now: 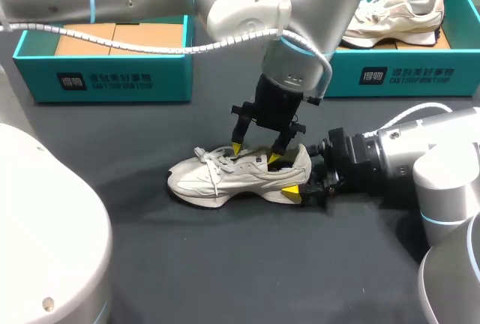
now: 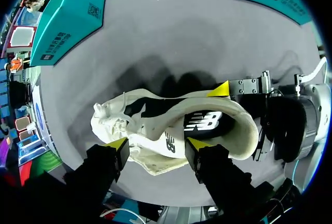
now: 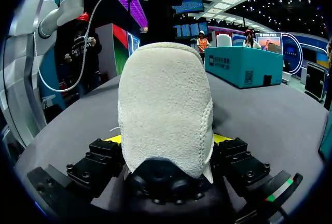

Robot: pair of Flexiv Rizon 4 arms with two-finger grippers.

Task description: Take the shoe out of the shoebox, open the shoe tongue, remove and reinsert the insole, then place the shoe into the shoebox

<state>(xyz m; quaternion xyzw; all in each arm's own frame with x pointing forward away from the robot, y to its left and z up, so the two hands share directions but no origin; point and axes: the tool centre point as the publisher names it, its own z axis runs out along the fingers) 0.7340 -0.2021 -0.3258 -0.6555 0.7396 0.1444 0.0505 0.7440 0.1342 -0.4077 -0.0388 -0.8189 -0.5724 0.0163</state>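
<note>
Shoe (image 1: 225, 178) on table (image 1: 225, 264), before left shoebox (image 1: 105, 80), right shoebox (image 1: 420, 76) holding 2nd shoe (image 1: 394, 13).

Dark grey table (image 1: 225, 264), spare beige sneaker (image 1: 394, 10)

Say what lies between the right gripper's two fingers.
The heel of the shoe fills the right gripper, a finger touching each side; the right wrist view shows it.

fuzzy cloth shoe (image 3: 165, 110), matt grey table (image 1: 225, 264), glossy white left arm (image 1: 247, 1)
</note>
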